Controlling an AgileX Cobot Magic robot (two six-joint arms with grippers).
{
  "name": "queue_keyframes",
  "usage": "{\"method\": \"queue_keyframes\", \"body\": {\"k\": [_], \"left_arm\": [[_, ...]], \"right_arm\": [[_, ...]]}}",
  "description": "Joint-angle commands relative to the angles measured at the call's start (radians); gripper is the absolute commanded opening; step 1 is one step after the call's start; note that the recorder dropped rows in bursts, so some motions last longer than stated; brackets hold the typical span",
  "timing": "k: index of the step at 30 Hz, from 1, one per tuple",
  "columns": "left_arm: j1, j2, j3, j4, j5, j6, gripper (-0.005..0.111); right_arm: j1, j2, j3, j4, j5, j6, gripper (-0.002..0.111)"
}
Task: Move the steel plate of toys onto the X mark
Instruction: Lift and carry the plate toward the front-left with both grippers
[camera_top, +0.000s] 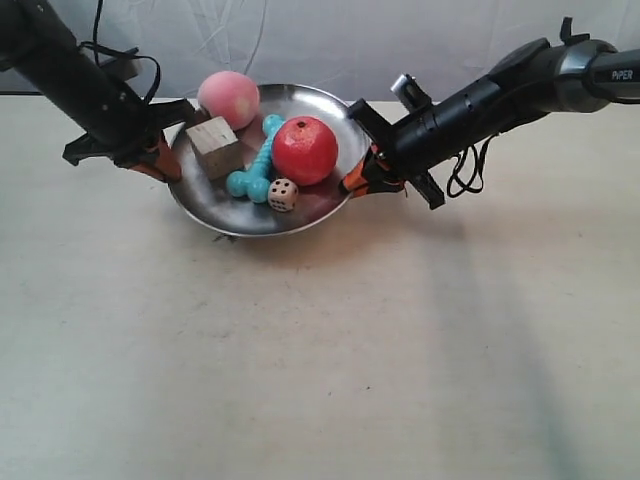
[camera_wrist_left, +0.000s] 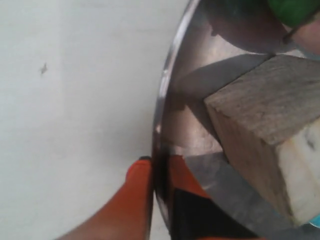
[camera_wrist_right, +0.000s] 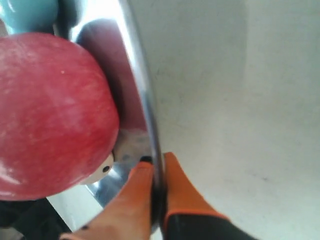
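Gripping round shiny steel plate (camera_top: 240, 215) by opposite edges: left claw (camera_wrist_left: 154, 167) clamping narrow on the rim close beside light wooden cube (camera_top: 216, 146), right claw (camera_wrist_right: 156, 162) clamping likewise next to red apple (camera_top: 304, 150). Holding it at far part of pale table (camera_top: 320, 360). Carrying also pink peach (camera_top: 228, 98), turquoise dumbbell (camera_top: 255, 165) and small spotted die (camera_top: 283, 194). Noting cube and apple crowding each claw's inner finger.

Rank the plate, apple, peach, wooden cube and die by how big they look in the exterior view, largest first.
1. the plate
2. the apple and the peach: nearly alike, so not ranked against each other
3. the wooden cube
4. the die
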Motion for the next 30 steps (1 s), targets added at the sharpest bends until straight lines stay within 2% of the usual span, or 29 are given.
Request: {"method": "queue_keyframes", "body": {"k": [1,5,11,16,20,30], "left_arm": [[-0.029,-0.072,0.071,-0.028,0.088,0.009,0.0],[-0.029,-0.119,0.157,0.024,0.075,0.001,0.0],[-0.029,-0.137,0.314,0.024,0.056,0.006,0.0],[-0.029,-0.137,0.394,0.024,0.01,0.014,0.0],[-0.029,-0.137,0.415,0.022,-0.008,0.014,0.0],[-0.029,-0.137,0.414,0.028,-0.006,0.014,0.0]], "right_arm": [[0.076,-0.045,-0.012,0.048,0.085,-0.014,0.0],[0.107,-0.057,-0.012,0.0,0.095,0.001,0.0],[0.153,-0.054,-0.01,-0.074,0.11,0.027,0.0],[0.177,-0.05,-0.01,-0.116,0.095,0.05,0.0],[0.189,-0.038,-0.01,-0.173,0.032,0.112,0.0],[0.189,0.076,-0.01,-0.166,-0.025,0.174,0.0]]}}
